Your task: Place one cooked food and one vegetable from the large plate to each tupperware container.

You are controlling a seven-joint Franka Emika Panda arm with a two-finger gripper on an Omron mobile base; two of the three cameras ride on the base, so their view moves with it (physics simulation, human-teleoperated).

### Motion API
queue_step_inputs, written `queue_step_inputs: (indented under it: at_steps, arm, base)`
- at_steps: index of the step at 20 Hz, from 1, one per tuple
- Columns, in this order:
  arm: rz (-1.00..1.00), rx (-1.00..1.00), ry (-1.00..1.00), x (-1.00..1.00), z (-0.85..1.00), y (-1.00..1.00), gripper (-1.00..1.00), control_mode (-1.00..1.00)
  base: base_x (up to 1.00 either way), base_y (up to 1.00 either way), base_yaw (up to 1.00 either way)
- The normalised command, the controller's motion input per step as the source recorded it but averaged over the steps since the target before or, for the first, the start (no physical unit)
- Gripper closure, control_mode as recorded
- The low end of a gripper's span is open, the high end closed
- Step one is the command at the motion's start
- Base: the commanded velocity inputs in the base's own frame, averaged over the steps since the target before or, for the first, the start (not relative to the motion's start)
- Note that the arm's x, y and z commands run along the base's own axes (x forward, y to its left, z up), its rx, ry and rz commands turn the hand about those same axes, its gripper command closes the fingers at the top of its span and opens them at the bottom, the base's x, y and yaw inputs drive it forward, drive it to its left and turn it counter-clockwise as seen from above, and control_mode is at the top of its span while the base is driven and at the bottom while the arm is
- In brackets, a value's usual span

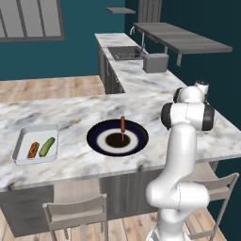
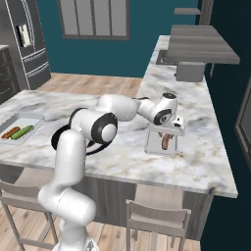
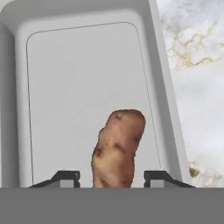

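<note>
Left base view: the large plate [image 1: 117,137] sits on the marble counter [image 1: 75,113] with a corn dog on a stick [image 1: 122,126] on its far half. A tupperware container [image 1: 35,144] on the counter, well apart from the plate, holds a hot dog [image 1: 32,149] and a cucumber [image 1: 46,146] side by side.

Right base view: the arm reaches out across the counter, wrist bent down, and the gripper [image 2: 166,142] hangs directly above a second tupperware container [image 2: 163,143]. A brown potato [image 2: 165,141] sits under the hand, inside that container.

Hand view: the potato [image 3: 117,148] lies between the two fingertips [image 3: 65,177], its long axis running away from the hand along the tray floor. The jaws stand apart with a visible gap on each side, so the potato appears released. Judgement: this container has its vegetable; the next pick is the corn dog, which lies back on the plate, well apart from the hand.
</note>
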Motion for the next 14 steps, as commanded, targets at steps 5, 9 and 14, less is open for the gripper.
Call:
queue_step_inputs:
  at_steps: [5,9,14]
  arm:
    - [0.0,0.0,0.0,0.0,0.0,0.0,-1.0,-1.0]
    - [0.0,-0.03,0.0,-0.26,0.13,0.33,-1.0,-1.0]
    - [0.0,0.0,-0.01,-0.65,0.69,0.97,-1.0,-1.0]
  base:
    - [0.0,0.0,0.0]
    - [0.0,0.0,0.0]
    - [0.0,0.0,0.0]
